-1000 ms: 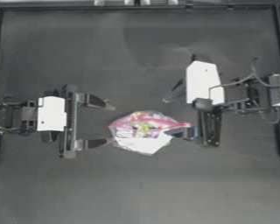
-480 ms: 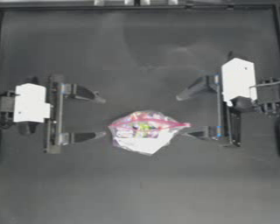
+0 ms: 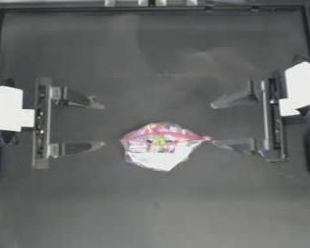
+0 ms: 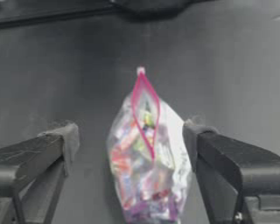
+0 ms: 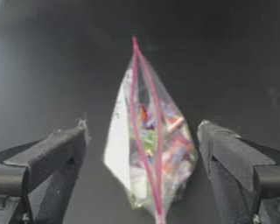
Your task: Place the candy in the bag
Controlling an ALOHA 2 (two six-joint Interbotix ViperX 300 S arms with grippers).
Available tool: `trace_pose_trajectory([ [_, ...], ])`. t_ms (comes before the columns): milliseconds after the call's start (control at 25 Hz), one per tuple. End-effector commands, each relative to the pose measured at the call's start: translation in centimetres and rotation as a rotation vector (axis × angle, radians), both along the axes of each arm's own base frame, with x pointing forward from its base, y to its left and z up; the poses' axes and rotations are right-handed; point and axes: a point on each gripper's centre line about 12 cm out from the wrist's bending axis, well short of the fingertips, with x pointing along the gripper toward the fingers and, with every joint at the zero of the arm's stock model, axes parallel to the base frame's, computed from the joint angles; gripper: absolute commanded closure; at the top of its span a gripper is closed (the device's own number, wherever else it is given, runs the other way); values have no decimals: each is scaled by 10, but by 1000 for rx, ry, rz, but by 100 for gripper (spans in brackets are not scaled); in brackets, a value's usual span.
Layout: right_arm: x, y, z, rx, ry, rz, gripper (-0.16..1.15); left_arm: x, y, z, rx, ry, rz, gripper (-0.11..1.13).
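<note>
The dark matte worktop point(image 3: 158, 213) carries little; a raised rim runs along its far edge. At its left edge the left gripper point(image 3: 98, 124) waits with jaws spread wide, holding nothing; at the right edge the right gripper point(image 3: 216, 124) does likewise. Both face inward, seemingly clear of the work. Between them, near the middle, lies the small clear plastic bag point(image 3: 159, 147), pink-red strip gaping, colourful sweets inside. I can't pick out the yellow-green wrapped candy separately; likely it is already inside.
</note>
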Motion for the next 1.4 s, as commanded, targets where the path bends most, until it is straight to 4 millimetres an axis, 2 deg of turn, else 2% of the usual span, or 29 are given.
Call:
trace_pose_trajectory([
  [40,-3,0,8,-6,-33,-1,-3,-5,-2,11,-2,-42,-4,2],
  [840,-28,-2,-3,-29,-78,-11,-3,-28,-7,11,-6,-64,-13,3],
  [1400,-38,0,-5,-37,-136,-8,-3,-55,-9,13,0,-126,-13,3],
])
